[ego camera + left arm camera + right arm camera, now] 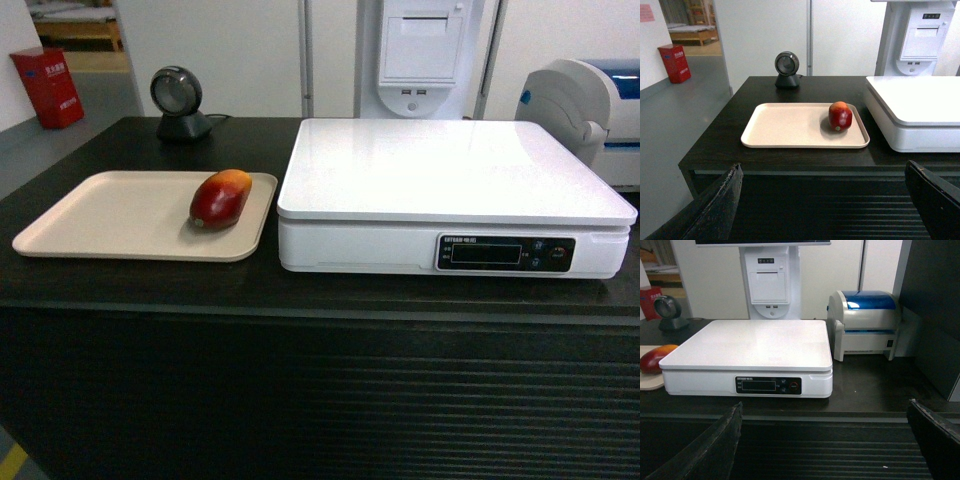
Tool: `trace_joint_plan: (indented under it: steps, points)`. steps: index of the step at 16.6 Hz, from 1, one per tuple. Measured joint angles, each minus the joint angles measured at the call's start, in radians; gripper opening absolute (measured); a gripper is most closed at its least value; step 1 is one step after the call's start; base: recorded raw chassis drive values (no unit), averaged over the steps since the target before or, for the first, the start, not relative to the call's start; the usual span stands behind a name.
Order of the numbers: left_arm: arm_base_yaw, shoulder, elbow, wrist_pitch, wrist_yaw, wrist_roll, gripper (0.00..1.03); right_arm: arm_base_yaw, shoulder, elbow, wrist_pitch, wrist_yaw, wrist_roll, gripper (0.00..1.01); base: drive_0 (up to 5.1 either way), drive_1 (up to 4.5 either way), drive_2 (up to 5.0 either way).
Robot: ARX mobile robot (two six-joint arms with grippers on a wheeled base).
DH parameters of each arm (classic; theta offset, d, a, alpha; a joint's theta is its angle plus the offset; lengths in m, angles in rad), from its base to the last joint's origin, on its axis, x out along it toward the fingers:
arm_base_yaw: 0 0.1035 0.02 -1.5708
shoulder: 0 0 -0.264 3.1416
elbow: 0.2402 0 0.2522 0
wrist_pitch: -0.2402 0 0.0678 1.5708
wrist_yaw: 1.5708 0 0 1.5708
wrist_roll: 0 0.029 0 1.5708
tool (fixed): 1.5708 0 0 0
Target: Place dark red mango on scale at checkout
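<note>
Both sets of fingers hang spread wide with nothing between them, the left fingers (715,210) and the right fingers (710,450) held back from the ribbed black front of the checkout surface (300,290). Beyond the left pair, the dark red mango (840,116) lies on a beige tray (785,125), glossy, deep red fading to orange-yellow at one end. Ahead of the right pair stands the white scale (750,345), its platter bare, dark display facing out. Farther back sit a round scanner (787,70), a blue-lidded label printer (865,322), white walls and a red box (675,62) on the floor.
</note>
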Motion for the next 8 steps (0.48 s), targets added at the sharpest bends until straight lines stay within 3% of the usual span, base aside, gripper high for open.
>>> trace_joint_plan:
  steps: [8]
  points:
    - [0.0, 0.0, 0.0, 0.0, 0.0, 0.0, 0.98, 0.0, 0.0, 0.0, 0.0, 0.0, 0.0, 0.98, 0.0, 0.0, 0.0]
